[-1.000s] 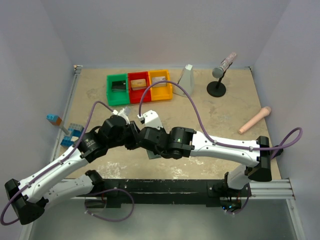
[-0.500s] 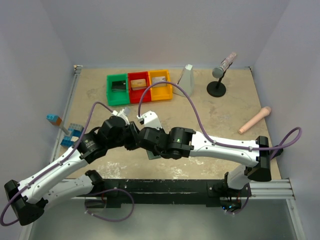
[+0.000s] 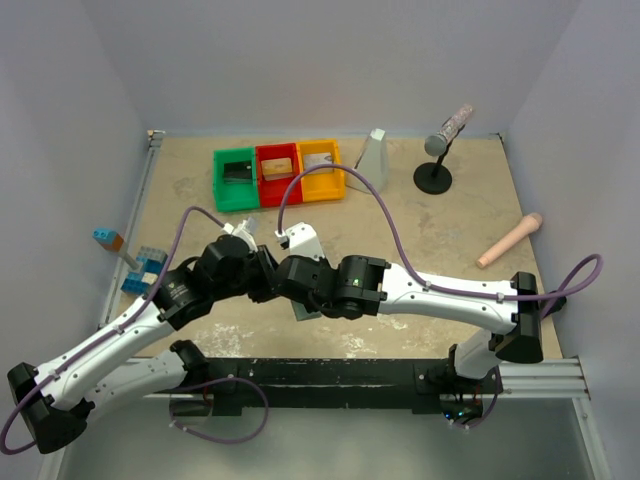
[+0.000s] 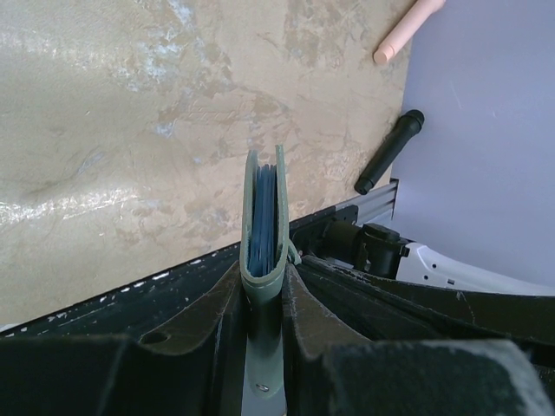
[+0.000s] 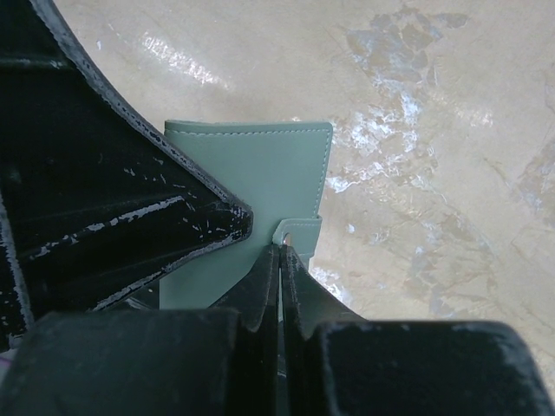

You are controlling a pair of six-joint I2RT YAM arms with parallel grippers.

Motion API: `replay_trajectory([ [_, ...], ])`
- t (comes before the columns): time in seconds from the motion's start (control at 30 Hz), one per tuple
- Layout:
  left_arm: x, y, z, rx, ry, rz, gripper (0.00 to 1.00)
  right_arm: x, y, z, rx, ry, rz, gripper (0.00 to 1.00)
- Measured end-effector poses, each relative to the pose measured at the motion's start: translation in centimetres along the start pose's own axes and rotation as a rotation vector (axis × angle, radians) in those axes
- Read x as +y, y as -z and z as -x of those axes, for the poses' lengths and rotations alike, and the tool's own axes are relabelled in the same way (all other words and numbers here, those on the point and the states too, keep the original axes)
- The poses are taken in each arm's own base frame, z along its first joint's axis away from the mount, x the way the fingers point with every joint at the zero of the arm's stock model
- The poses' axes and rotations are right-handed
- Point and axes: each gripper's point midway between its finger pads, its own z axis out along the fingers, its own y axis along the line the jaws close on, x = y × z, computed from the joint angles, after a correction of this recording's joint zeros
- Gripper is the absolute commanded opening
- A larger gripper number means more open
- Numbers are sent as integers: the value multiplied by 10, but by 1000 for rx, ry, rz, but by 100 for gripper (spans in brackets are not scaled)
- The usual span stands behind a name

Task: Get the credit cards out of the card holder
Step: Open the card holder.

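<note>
The grey-green card holder (image 4: 264,217) is held upright and edge-on, folded, with its pale blue inner pockets showing between the two covers. My left gripper (image 4: 264,286) is shut on its lower spine edge. In the right wrist view the card holder (image 5: 260,165) shows its flat side, with the snap tab (image 5: 301,232) at its right edge. My right gripper (image 5: 282,250) is shut with its tips pinching that tab. The credit cards are hidden inside. In the top view both wrists meet above the near middle of the table (image 3: 275,278).
Green (image 3: 236,178), red (image 3: 278,170) and yellow (image 3: 320,168) bins stand at the back. A microphone on a stand (image 3: 436,150) and a pink cylinder (image 3: 509,240) are on the right, and blue toy bricks (image 3: 140,272) on the left. A black rail (image 3: 330,372) runs along the near edge.
My right gripper's jaws have closed onto the snap tab. Both wrists have shifted very slightly. The left gripper's hold on the card holder is the same.
</note>
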Motion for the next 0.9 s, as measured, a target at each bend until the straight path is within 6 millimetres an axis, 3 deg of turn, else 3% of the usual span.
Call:
replay_trajectory([
  [0.47, 1, 1, -1, -3, 4, -5, 0, -1, 2, 0, -2, -27, 0, 0],
  [0.63, 0, 5, 0, -7, 4, -17, 0, -26, -1, -9, 29, 0, -79, 0],
  [0.77, 0, 5, 0, -8, 4, -17, 0, -31, -2, -11, 38, 5, -94, 0],
  [0.9, 0, 5, -1, -8, 3, -17, 0, -36, 3, -13, 31, -3, -89, 22],
])
